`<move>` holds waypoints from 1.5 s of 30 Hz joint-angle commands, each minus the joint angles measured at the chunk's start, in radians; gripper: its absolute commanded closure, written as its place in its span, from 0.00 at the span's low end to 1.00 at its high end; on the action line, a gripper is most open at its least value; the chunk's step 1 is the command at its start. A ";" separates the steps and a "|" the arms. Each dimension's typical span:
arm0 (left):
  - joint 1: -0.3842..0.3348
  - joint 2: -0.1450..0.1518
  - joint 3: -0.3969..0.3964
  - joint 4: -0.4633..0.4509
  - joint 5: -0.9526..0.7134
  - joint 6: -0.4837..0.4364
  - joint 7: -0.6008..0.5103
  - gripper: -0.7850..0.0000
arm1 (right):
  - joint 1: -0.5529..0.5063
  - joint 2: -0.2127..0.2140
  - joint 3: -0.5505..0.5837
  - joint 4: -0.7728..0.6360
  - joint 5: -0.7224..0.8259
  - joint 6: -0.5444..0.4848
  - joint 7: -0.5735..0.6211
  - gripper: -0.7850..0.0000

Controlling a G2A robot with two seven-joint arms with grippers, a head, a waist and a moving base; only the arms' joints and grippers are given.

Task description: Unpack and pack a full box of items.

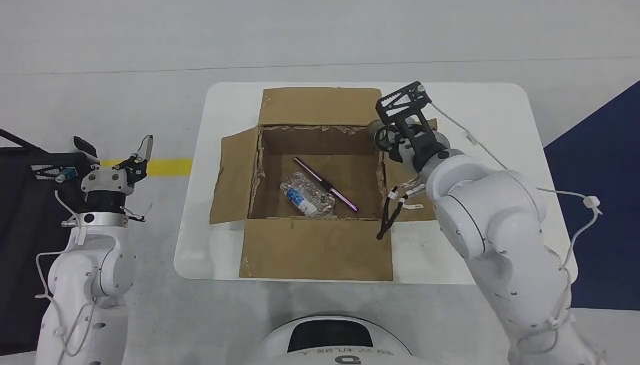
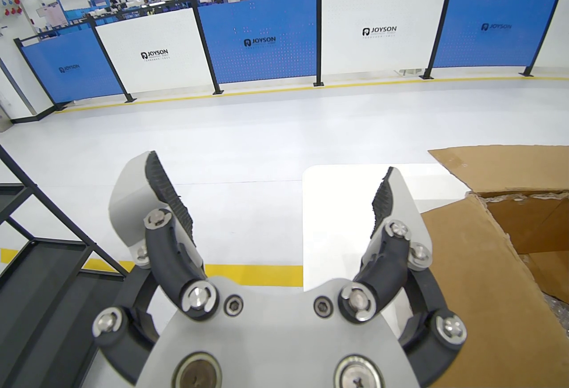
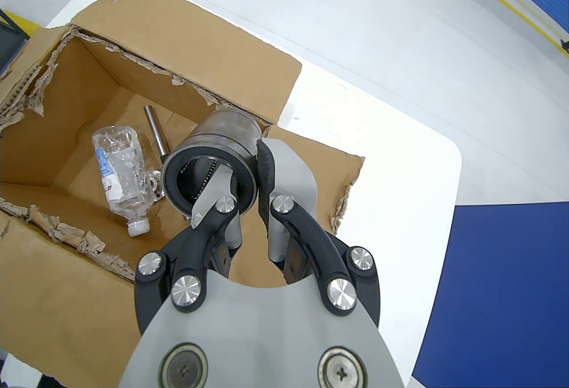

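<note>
Right gripper (image 3: 242, 172) clamped on the cylinder (image 3: 222, 141), left gripper (image 2: 271, 176) spread wide!
One right finger sits inside the cylinder's bore and one outside, pinching its wall, over the box's (image 1: 320, 240) right edge, centre-right in the top view. Down in the box lie a crushed bottle (image 3: 118, 167) and a rod (image 3: 154, 127), side by side. The left gripper hangs off the table (image 1: 480, 115), at mid-left of that frame, holding nothing.
</note>
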 commanded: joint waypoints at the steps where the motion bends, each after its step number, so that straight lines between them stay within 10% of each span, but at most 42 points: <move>1: 0.000 0.000 0.000 0.000 0.000 0.000 0.000 0.00 | -0.010 -0.001 0.028 0.007 0.048 0.003 -0.038 1.00; 7: 0.000 0.000 0.000 0.000 0.000 0.000 0.000 0.00 | -0.013 0.010 0.228 0.046 0.188 -0.033 -0.028 1.00; 23: 0.000 0.000 0.000 0.000 0.000 0.000 0.000 0.00 | -0.044 0.007 0.564 0.201 0.057 0.307 0.136 1.00; 45: 0.000 0.000 0.000 0.000 0.000 0.000 0.000 0.00 | -0.004 -0.157 0.766 0.565 -0.119 0.195 0.248 1.00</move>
